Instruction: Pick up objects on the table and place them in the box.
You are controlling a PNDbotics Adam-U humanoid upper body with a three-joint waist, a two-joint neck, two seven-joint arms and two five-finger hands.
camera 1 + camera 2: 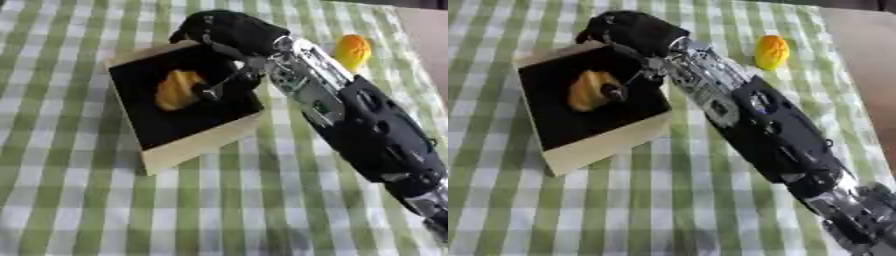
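We see one arm point(367, 125) coming in from the lower right corner and reaching diagonally up and left across the counter point(87, 210), which is covered in a green and white checked cloth. It is the robot's right arm, black with silver joints.

The right robot hand point(627, 30) hangs over the far right corner of the box point(188, 145). Its fingers look curled downward, with one thin dark fingertip point(612, 90) reaching into the box, but the hand is a dark mass and we cannot tell whether its fingers are apart or together, or whether they grip anything.

The box is pale wood or card with a black inside, and it sits askew on the counter, directly under and left of the robot hand. Inside it, just below the robot hand, lies a yellow-orange lump point(178, 89). The dark fingertip lies at or against the lump's right edge; we cannot tell whether it touches.

A second orange-yellow object point(771, 51), oval and upright, stands on the cloth to the right of the robot hand, beyond the forearm and well apart from the box. It is outside the box.

We can read no brand, label or writing on the box, the objects or the arm.

The left robot hand shows in neither view.
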